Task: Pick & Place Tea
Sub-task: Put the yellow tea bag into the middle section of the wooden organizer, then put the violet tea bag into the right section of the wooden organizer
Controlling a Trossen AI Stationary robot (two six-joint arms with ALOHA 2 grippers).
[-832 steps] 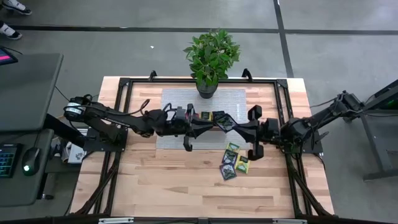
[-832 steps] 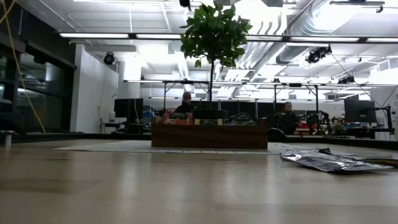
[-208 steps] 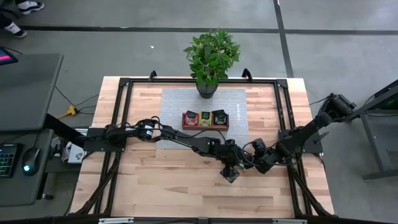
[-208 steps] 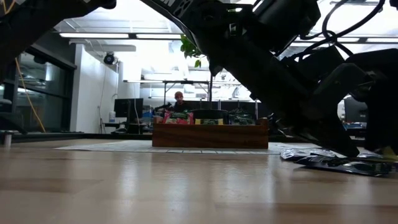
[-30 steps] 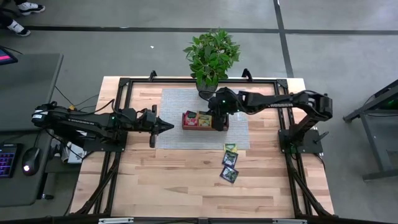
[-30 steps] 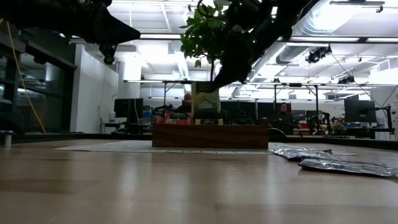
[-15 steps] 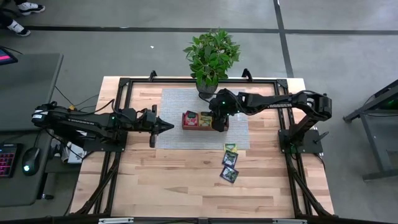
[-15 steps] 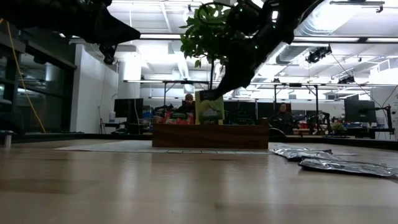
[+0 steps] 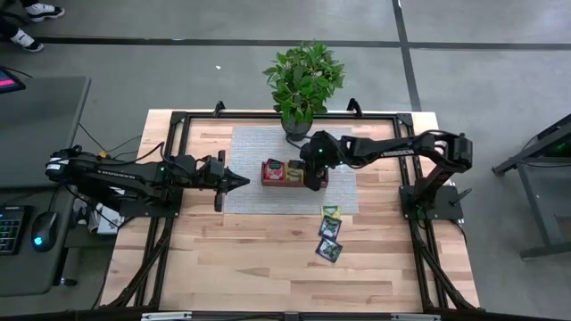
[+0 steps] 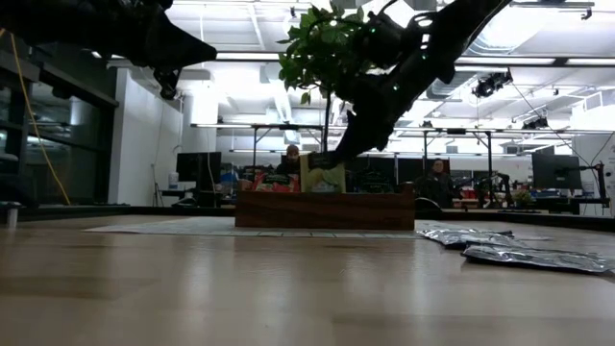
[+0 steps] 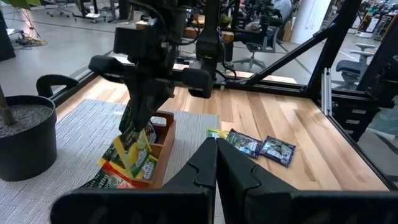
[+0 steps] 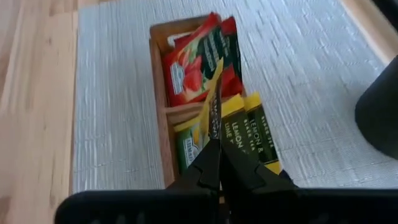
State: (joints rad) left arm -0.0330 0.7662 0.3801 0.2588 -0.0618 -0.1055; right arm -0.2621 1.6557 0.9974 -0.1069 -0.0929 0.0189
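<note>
The worktop (image 9: 259,259) is pale wood in butcher-block strips, smooth with a soft sheen that mirrors the ceiling lights in the low view. At its twelve o'clock side lies a grey woven cloth mat (image 9: 254,147), ribbed and matt. On the mat sits the tray (image 12: 160,124) of brown wood with a plain satin finish. The sachets (image 12: 199,68) in it look like glossy printed foil or coated paper, and the loose sachets (image 10: 538,255) toward three o'clock are crinkled and shiny. The pot (image 11: 22,134) is matt black plastic. Both arms and the fingers (image 11: 239,177) are matt black, plastic-looking.
</note>
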